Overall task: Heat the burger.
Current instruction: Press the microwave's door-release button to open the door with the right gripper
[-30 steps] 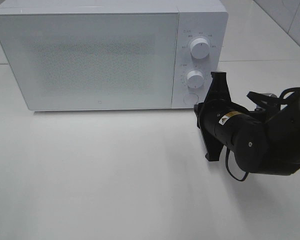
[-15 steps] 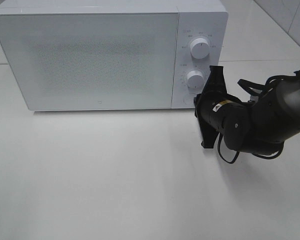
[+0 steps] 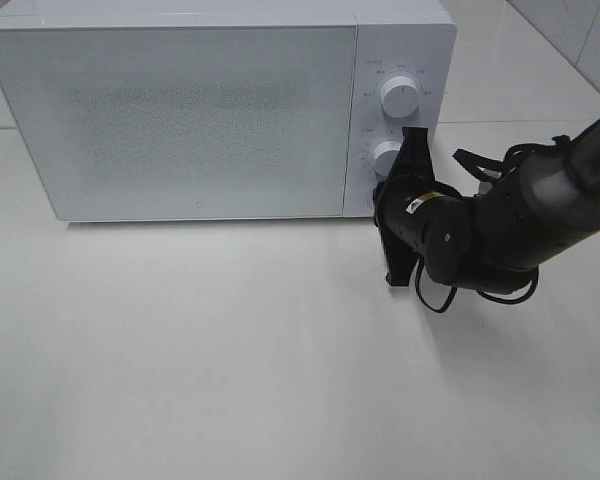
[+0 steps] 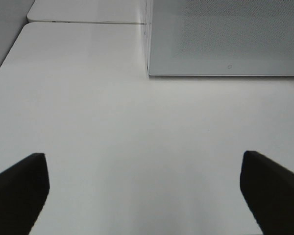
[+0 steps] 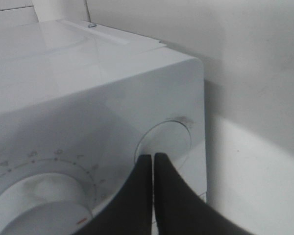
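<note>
A glossy white bench (image 3: 230, 360) carries a white microwave (image 3: 180, 110), which stands flat on it toward the far side, door shut, dials at its right end in the high view.

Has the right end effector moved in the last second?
Yes: the shut black right end effector went left in the high view toward the white microwave, nearing its round button.

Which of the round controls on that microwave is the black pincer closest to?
The flat round button, lowest of the three: the shut right pincer points straight at it. The lower dial lies beside the tips; the upper dial is farther up.
</note>
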`<control>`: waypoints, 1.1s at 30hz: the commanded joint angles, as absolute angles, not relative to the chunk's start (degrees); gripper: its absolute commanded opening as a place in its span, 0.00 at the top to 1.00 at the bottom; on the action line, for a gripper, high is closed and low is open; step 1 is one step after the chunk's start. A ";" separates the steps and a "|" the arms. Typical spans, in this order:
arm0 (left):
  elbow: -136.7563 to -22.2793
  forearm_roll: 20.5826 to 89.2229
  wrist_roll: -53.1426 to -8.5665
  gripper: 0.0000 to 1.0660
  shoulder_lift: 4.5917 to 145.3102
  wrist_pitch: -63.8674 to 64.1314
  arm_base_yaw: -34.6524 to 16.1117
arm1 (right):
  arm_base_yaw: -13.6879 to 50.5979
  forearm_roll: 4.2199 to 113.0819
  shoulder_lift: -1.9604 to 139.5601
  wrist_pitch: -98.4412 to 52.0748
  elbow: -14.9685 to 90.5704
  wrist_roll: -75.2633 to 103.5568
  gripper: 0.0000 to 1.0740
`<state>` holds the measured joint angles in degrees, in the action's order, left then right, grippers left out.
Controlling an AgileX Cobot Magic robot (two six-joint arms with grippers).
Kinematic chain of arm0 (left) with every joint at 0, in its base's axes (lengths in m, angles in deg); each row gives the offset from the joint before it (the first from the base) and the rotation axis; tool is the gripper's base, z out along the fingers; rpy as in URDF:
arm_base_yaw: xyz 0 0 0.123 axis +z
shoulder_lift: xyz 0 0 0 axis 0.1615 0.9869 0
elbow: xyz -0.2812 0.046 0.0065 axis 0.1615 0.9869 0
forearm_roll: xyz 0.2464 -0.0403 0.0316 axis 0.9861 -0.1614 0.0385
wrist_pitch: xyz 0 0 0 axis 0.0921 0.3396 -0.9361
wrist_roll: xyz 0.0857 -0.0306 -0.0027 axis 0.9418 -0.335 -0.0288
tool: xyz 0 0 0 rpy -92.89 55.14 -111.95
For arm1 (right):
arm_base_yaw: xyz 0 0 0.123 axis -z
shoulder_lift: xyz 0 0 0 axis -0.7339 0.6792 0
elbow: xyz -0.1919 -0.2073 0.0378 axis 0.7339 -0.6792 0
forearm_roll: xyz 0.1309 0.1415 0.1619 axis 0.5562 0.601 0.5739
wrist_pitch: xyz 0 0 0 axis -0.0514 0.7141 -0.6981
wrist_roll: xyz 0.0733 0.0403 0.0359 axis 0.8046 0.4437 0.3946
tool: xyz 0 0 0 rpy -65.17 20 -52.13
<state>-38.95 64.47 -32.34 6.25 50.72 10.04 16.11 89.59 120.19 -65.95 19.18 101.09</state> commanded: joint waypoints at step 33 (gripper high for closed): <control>-38.78 64.24 -32.23 0.08 5.57 50.21 10.27 | 16.62 95.49 123.52 -81.08 25.60 95.13 1.00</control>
<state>-38.95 64.47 -32.34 6.25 50.72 10.04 15.30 95.61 123.98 -70.60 22.22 96.57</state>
